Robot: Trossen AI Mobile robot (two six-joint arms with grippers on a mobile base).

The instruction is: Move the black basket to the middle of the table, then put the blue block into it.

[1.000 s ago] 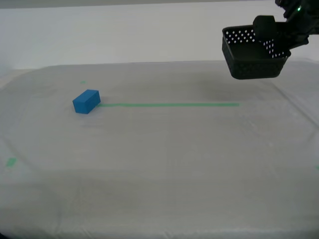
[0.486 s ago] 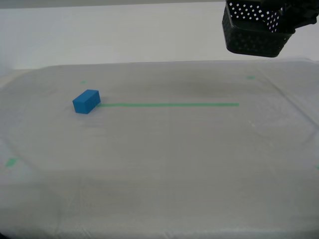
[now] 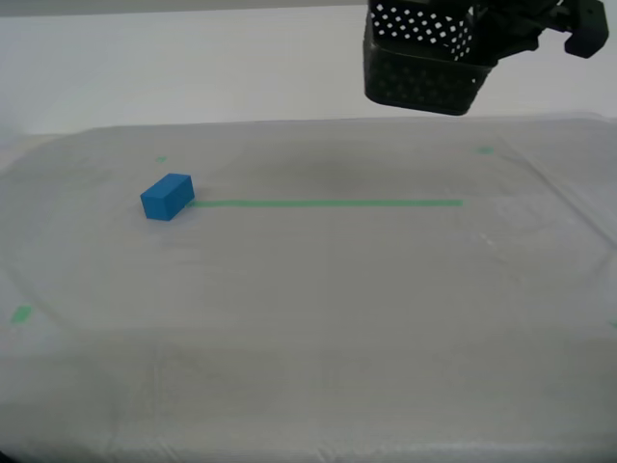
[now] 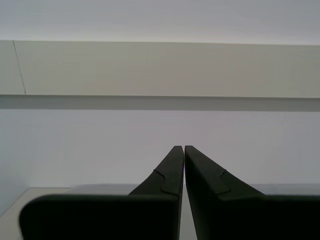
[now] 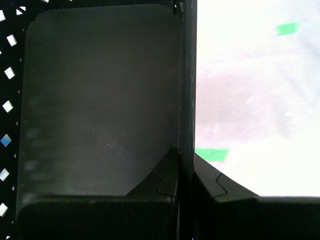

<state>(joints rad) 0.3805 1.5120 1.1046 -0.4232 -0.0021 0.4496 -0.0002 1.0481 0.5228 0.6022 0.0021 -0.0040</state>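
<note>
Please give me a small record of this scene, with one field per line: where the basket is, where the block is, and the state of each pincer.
black basket: in the air above the table, clear of the cloth, empty
blue block: on the table, at the end of the green tape line on the exterior view's left
first pincer: shut on one basket wall
second pincer: shut, empty, facing a pale wall

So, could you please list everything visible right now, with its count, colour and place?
black basket: one, black with perforated walls, held in the air above the table's far side, towards the exterior view's right.
blue block: one, bright blue, on the table at the exterior view's left, at the tape line's end.
tape line: one, green, running across the table.
small tape bits: a few, green, scattered near the table's edges.
table: one, pale grey-white cloth.
my first tool: black, shut on the basket's wall.
my second tool: black, shut, facing a pale wall.
</note>
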